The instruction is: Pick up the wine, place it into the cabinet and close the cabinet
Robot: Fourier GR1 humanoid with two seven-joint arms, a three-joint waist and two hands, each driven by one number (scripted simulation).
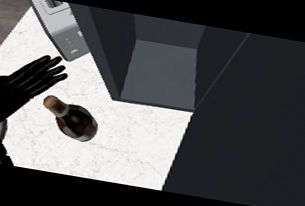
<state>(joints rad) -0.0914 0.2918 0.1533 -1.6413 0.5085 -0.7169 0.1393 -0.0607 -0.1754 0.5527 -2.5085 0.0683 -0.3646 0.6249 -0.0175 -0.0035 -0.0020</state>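
Even, soft light is falling on the pale counter (127, 141), making it the brightest surface in view. The cabinet (161, 66) interior is sitting in dim grey, darkening toward its side walls. The open door (264, 124) is showing as a nearly black slab with no detail. The bottle (74, 120) is casting only a faint shadow. No glare is appearing, and straight edges are staying straight toward the borders.

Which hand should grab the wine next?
Left. The left hand is open beside the wine on the counter, just to the bottle's left, fingers straight. The right hand shows nowhere in the head view. The cabinet stands open behind the bottle.
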